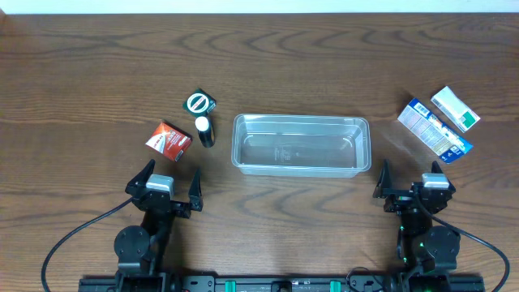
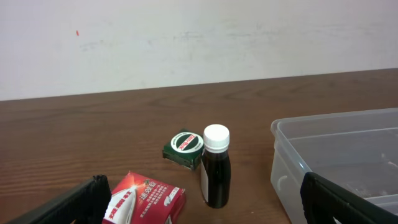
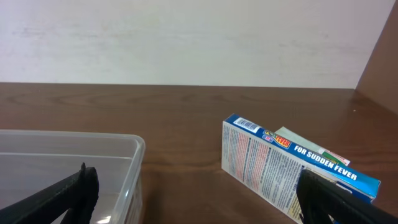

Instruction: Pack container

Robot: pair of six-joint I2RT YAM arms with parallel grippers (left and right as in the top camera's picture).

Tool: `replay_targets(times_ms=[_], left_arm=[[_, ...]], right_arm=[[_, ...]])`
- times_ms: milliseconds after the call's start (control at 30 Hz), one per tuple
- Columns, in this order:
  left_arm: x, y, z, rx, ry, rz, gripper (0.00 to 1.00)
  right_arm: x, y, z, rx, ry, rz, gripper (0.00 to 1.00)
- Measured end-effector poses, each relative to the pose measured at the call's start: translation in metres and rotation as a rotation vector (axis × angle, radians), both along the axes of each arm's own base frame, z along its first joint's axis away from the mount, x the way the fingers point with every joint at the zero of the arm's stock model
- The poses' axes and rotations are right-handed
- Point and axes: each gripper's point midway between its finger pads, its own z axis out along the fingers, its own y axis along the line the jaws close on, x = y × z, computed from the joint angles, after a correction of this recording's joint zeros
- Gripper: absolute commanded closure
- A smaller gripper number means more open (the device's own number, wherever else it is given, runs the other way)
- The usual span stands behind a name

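The clear plastic container [image 1: 301,144] lies empty in the middle of the table; its corner also shows in the left wrist view [image 2: 336,155] and the right wrist view [image 3: 74,162]. To its left are a red box [image 1: 168,139] [image 2: 144,200], a dark bottle with a white cap [image 1: 204,130] [image 2: 215,167] and a small green box [image 1: 199,103] [image 2: 184,148]. To its right lie a blue box [image 1: 435,129] [image 3: 292,168] and a white and green box [image 1: 455,109]. My left gripper [image 1: 165,183] [image 2: 202,211] and right gripper [image 1: 414,180] [image 3: 199,202] stand open near the front edge, holding nothing.
Dark wooden table [image 1: 97,73] with a pale wall behind it. Cables run from both grippers outward to the front edge. Bare wood lies between each gripper and the nearest objects.
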Motion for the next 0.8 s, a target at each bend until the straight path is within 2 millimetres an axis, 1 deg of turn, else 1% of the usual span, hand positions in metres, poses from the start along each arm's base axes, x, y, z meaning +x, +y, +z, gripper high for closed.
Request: replay_targets(times_ms=[333, 433, 500, 567, 633, 700, 800], left_arm=[[0.000, 0.000, 0.000, 0.000, 0.000, 0.000, 0.02], [0.000, 0.000, 0.000, 0.000, 0.000, 0.000, 0.02], [0.000, 0.000, 0.000, 0.000, 0.000, 0.000, 0.02], [0.000, 0.000, 0.000, 0.000, 0.000, 0.000, 0.02], [0.000, 0.000, 0.000, 0.000, 0.000, 0.000, 0.02], [0.000, 0.000, 0.000, 0.000, 0.000, 0.000, 0.02], [0.000, 0.000, 0.000, 0.000, 0.000, 0.000, 0.02]], right_arm=[[0.000, -0.002, 0.003, 0.000, -0.010, -0.009, 0.01], [-0.001, -0.001, -0.003, -0.001, 0.028, -0.008, 0.01], [-0.003, -0.002, -0.002, -0.003, 0.061, -0.009, 0.01], [-0.004, -0.002, 0.007, -0.004, 0.082, -0.008, 0.01], [-0.003, 0.000, 0.021, -0.003, 0.097, -0.002, 0.01], [0.000, 0.001, 0.044, 0.001, 0.107, 0.005, 0.01], [0.008, 0.002, 0.074, 0.027, 0.164, 0.006, 0.01]])
